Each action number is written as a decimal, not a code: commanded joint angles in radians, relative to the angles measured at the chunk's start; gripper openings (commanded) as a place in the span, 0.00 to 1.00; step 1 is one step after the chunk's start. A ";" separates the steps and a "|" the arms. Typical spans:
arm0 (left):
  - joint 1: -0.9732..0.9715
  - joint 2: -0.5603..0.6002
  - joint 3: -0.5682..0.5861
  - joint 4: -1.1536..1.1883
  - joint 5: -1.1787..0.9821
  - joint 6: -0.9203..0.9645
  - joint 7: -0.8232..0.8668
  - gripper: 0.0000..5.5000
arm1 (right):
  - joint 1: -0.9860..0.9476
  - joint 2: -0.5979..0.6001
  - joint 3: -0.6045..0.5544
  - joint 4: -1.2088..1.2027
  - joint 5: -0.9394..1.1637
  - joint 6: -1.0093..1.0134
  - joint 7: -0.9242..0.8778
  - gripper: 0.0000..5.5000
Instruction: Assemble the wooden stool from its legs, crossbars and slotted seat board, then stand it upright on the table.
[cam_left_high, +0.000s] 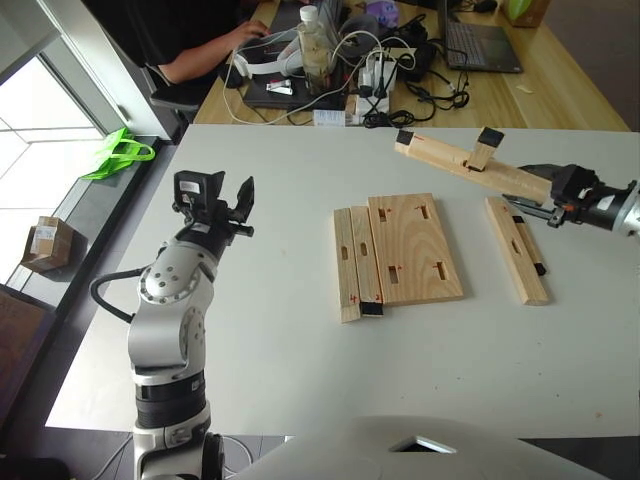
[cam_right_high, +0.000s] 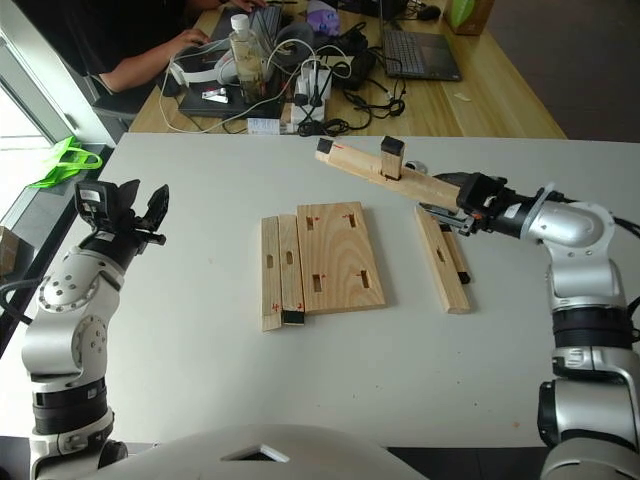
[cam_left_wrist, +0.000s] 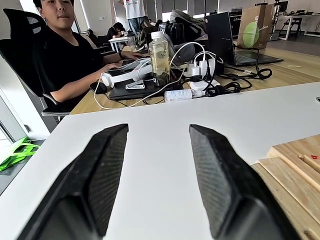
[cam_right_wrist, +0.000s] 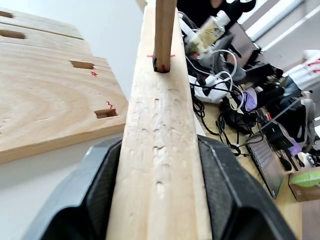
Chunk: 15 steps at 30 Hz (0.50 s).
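Observation:
The slotted seat board (cam_left_high: 415, 250) lies flat mid-table, with two narrow wooden pieces (cam_left_high: 355, 262) side by side against its left edge. Another slotted leg (cam_left_high: 517, 250) lies to its right. My right gripper (cam_left_high: 555, 190) is shut on a long wooden leg (cam_left_high: 470, 165) held tilted above the table behind the board, with a short crossbar (cam_left_high: 485, 148) standing in its slot. In the right wrist view the leg (cam_right_wrist: 160, 125) runs between the jaws, above the board (cam_right_wrist: 50, 110). My left gripper (cam_left_high: 215, 195) is raised over the table's left part, open and empty, its fingers (cam_left_wrist: 107, 165) well apart.
A wooden desk (cam_left_high: 560, 95) abuts the table's far edge, carrying a bottle (cam_left_high: 313, 45), cables, a power strip and a laptop (cam_left_high: 480, 45); a person sits at it. The white table (cam_left_high: 270, 330) has bare room left of the board.

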<state>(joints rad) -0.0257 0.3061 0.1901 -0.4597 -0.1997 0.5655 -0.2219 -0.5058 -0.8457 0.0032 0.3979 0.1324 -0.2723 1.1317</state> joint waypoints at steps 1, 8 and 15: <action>-0.065 0.058 -0.014 -0.034 -0.077 0.045 -0.097 0.41 | -0.159 0.004 0.043 0.026 -0.003 -0.049 0.093 0.37; -0.339 0.350 0.090 0.074 -0.404 0.210 -0.492 0.50 | -0.335 0.051 0.157 0.218 -0.168 -0.504 0.093 0.37; -0.557 0.522 -0.090 0.309 -0.431 0.280 -0.769 0.58 | -0.499 0.106 0.254 0.397 -0.267 -0.874 0.047 0.37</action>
<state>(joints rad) -0.5352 0.7956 0.1804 -0.2014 -0.6666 0.8473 -0.9339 -0.9472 -0.7531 0.2283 0.7594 -0.1098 -1.0716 1.1896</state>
